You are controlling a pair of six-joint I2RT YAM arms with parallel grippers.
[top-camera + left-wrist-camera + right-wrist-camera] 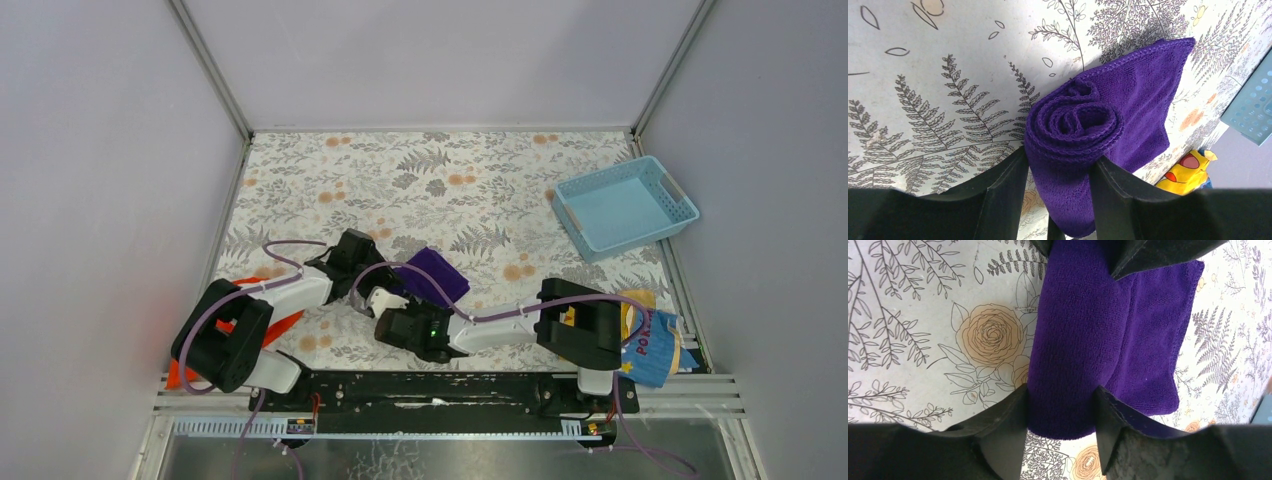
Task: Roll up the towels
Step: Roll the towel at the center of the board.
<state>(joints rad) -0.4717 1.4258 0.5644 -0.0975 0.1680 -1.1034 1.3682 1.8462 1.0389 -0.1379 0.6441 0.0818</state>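
The deep purple towel (438,274) lies near the table's middle, partly rolled from its near end, with a flat tail toward the far right. Its spiral end (1073,125) shows in the left wrist view. My left gripper (1060,172) is shut on that end of the roll, one finger pressed against each side. My right gripper (1062,407) is shut on the other end of the purple towel (1073,340), its fingers (1003,435) against the cloth. The orange-red towel (288,322) lies flat under my left arm, mostly hidden.
A light blue basket (625,207) stands at the far right. The yellow-and-blue printed cloth (655,345) lies at the near right beside the right arm's base. Grey walls close in the left, back and right of the floral table (400,180).
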